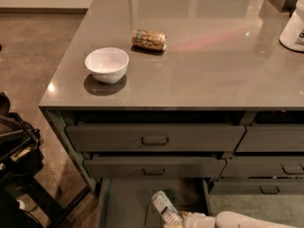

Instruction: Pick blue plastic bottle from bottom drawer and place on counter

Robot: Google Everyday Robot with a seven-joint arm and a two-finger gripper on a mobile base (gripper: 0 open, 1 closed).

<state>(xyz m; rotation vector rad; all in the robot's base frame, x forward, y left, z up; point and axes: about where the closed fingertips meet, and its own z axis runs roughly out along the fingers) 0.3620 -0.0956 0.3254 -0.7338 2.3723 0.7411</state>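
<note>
Gripper point(183, 219) sits low in the open bottom drawer point(123, 204), at the 4 o'clock end of the blue plastic bottle point(165, 207), cap pointing to 11 o'clock; I can't tell whether it's clamped on; counter point(213, 70) carries a white bowl point(107, 64), patterned can point(148, 39) at its 2 o'clock
</note>
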